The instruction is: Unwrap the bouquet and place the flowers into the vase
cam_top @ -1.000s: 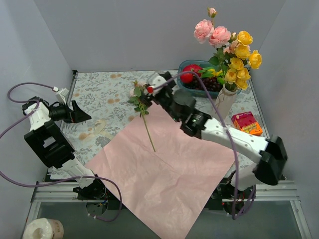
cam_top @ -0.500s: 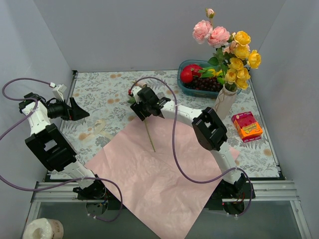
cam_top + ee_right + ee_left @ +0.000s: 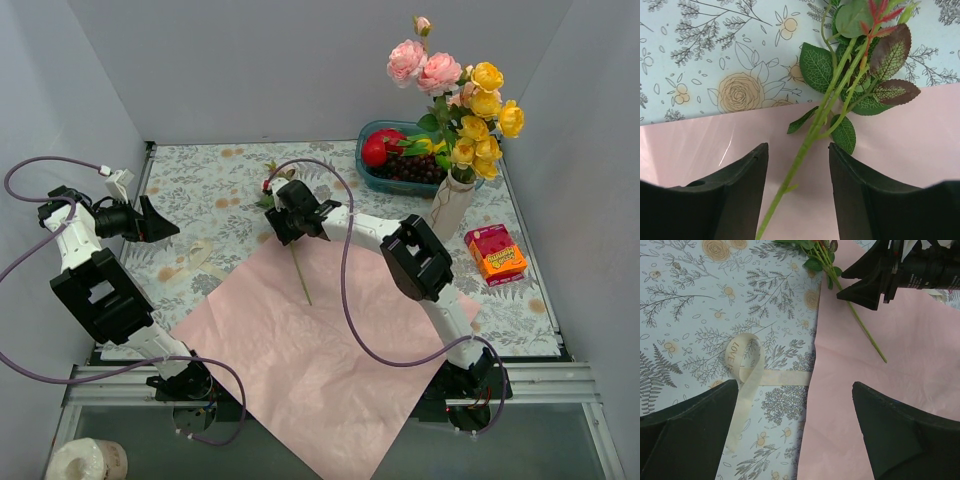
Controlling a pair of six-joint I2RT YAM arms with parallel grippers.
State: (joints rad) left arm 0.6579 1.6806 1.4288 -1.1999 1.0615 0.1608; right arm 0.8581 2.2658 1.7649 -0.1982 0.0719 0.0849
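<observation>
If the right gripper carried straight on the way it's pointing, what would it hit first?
Most likely the flower stem: the right gripper points down with its jaws apart on either side of it. Just beneath lies the pink paper, though depth is hard to judge.

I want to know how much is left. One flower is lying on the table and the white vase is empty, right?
Not empty. The top view shows the vase holding pink and yellow flowers. One flower does lie on the table.

Only one word can be read — "LOVE", printed on the loop of the cream ribbon (image 3: 742,371).
</observation>
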